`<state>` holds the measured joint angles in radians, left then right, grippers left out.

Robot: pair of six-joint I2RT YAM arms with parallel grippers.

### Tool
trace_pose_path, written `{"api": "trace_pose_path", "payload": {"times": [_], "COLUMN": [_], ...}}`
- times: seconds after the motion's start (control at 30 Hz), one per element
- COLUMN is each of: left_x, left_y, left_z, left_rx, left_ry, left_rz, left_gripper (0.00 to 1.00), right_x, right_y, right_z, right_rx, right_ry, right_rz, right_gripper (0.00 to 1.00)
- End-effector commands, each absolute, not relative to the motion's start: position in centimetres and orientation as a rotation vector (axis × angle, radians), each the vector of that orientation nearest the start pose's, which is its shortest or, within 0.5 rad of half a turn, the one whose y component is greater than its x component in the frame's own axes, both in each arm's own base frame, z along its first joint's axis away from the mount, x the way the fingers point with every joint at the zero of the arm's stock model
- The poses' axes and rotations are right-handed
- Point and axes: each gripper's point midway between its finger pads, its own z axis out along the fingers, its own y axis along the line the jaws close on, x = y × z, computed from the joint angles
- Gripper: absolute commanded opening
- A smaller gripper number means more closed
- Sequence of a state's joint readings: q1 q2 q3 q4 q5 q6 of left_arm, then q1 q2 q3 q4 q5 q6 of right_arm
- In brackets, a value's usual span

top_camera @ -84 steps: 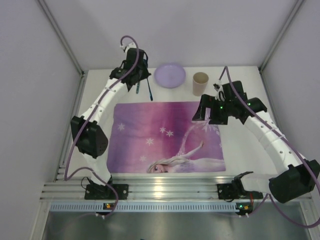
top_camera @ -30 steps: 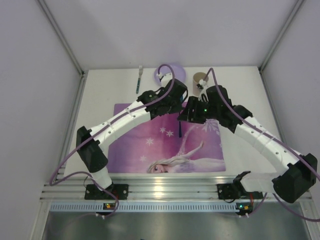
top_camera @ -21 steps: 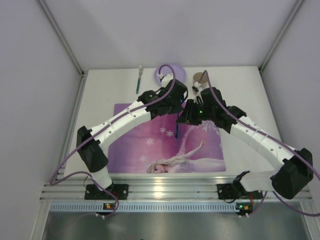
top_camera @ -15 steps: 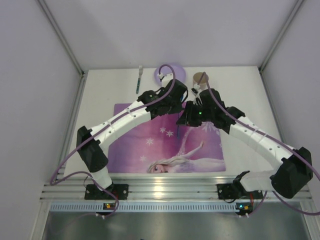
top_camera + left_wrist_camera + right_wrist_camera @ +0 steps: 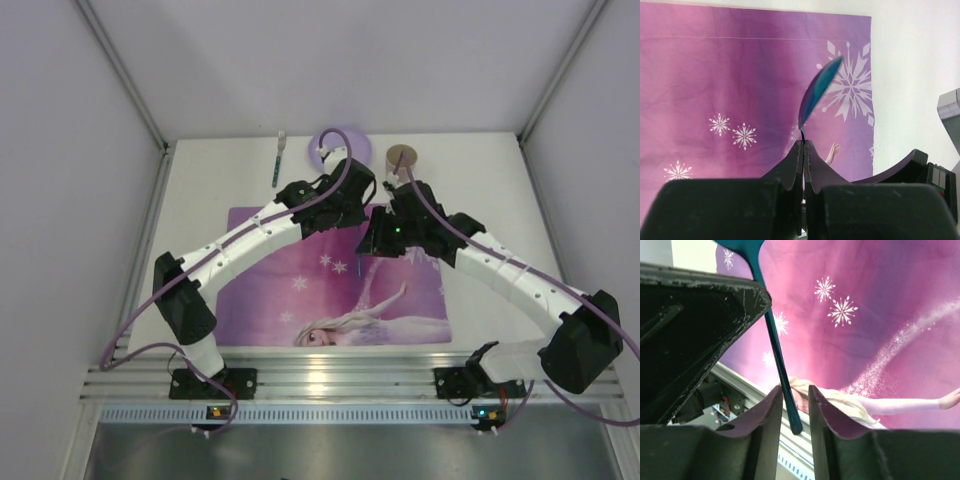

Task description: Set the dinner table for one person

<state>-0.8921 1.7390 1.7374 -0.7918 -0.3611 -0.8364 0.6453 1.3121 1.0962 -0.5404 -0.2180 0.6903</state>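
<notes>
My left gripper (image 5: 803, 142) is shut on the thin neck of a teal spoon (image 5: 819, 90), held in the air over the purple placemat (image 5: 290, 290). The spoon's bowl pokes out past the fingertips. The spoon handle (image 5: 780, 370) runs down between the fingers of my right gripper (image 5: 796, 389). Those jaws stand a little apart, with the handle near the left finger and a gap on the other side. From above, both grippers meet over the placemat's back middle, left gripper (image 5: 352, 218) and right gripper (image 5: 370, 245). The white dinner table (image 5: 195, 200) lies under everything.
A purple plate (image 5: 350, 138) sits at the back, partly behind my left wrist. A tan cup (image 5: 402, 157) stands right of the plate. A teal utensil (image 5: 279, 162) lies at the back left. An aluminium rail (image 5: 330, 380) runs along the near edge.
The left arm carried the spoon from the back left to over the placemat. In the last second the right gripper crept closer and its jaws narrowed around the handle.
</notes>
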Motion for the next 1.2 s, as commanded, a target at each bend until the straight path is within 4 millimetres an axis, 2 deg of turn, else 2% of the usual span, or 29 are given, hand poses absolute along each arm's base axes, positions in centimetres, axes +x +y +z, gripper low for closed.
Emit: {"api": "trace_pose_path", "payload": {"times": [0.0,0.23,0.5,0.57,0.6,0.63,0.73,0.77,0.8,0.87,0.93,0.97,1.03,1.07,1.13,1.17], "left_x": [31.9,31.6,31.4,31.4,31.4,31.4,31.5,31.4,31.2,31.1,31.0,30.9,30.9,30.8,30.8,30.6], "left_y": [-34.4,-34.4,-34.0,-33.6,-33.5,-33.3,-32.6,-32.3,-32.3,-31.9,-31.4,-31.0,-29.9,-29.2,-28.1,-27.5], "left_z": [26.8,26.8,26.7,26.3,26.2,26.0,25.1,24.7,24.5,23.8,23.7,23.3,23.5,22.8,22.9,22.1], "left_rx": [-0.104,-0.094,-0.087,-0.081,-0.078,-0.069,-0.064,-0.063,-0.053,-0.049,-0.053,-0.056,-0.078,-0.085,-0.116,-0.121], "left_ry": [2.261,2.262,2.26,2.272,2.275,2.279,2.299,2.307,2.311,2.324,2.325,2.334,2.327,2.34,2.338,2.357], "left_rz": [-0.527,-0.561,-0.623,-0.619,-0.618,-0.608,-0.565,-0.554,-0.552,-0.538,-0.531,-0.517,-0.508,-0.489,-0.494,-0.479], "left_gripper": [0.0,0.0,0.0,0.0,0.04,0.25,0.51,0.61,0.65,0.72,0.72,0.73,0.73,0.73,0.72,0.72], "right_x": [25.2,25.0,24.7,24.7,24.4,24.5,23.6,23.0,22.9,22.1,21.6,21.1,20.9,20.1,19.6,19.0], "right_y": [28.0,29.3,29.2,28.3,27.5,26.7,24.4,23.8,23.0,21.4,19.9,19.0,17.1,16.0,14.7,14.0], "right_z": [21.0,21.5,21.1,20.9,20.3,20.3,19.4,18.4,17.9,16.6,15.7,14.6,13.2,11.9,10.1,9.2], "right_rx": [-0.101,-0.123,-0.118,-0.109,-0.104,-0.086,-0.069,-0.07,-0.055,-0.03,-0.003,0.006,0.027,0.023,0.024,0.024], "right_ry": [2.42,2.402,2.413,2.421,2.449,2.441,2.467,2.492,2.494,2.507,2.516,2.545,2.569,2.618,2.671,2.703], "right_rz": [0.907,0.938,0.908,0.85,0.807,0.761,0.654,0.633,0.592,0.548,0.495,0.449,0.33,0.259,0.145,0.088], "right_gripper": [0.25,0.0,0.0,0.0,0.0,0.0,0.0,0.0,0.0,0.0,0.0,0.0,0.0,0.0,0.0,0.0]}}
